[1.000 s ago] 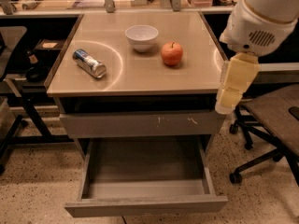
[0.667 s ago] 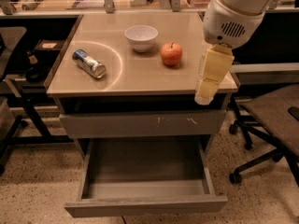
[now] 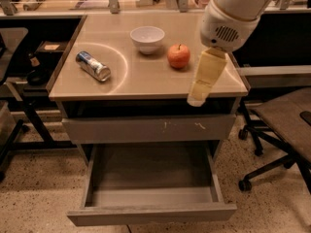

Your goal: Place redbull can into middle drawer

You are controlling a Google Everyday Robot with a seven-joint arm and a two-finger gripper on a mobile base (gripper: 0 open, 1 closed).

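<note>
1. Approach is the step in hand, as far as you can judge. The redbull can lies on its side on the desk, in the upper left of the frame, and nothing has hold of it.
2. The claw hangs in the right half of the frame, pointing down over the desk's front edge. In the picture it sits just below the apple and well apart from the can. It carries nothing, and you cannot tell from this view how far open it stands.
3. The middle drawer stands pulled out at the bottom of the frame with its grey tray showing, so the drop-off needs no opening move. The scratched drawer front above it is shut; leave it alone.
4. Your next move calls for a sweep across the desk toward the left of the frame. Pass in front of the apple and the white bowl without nudging either.
5. The can lies at a slant, one end toward the lower right. You will likely have to turn the wrist so the claw closes across the narrow body, not along its length.
6. A round can on a smooth top may roll if touched on one side first, so come down squarely over it.
7. Only after a firm hold does the carry to the drawer begin.
</note>
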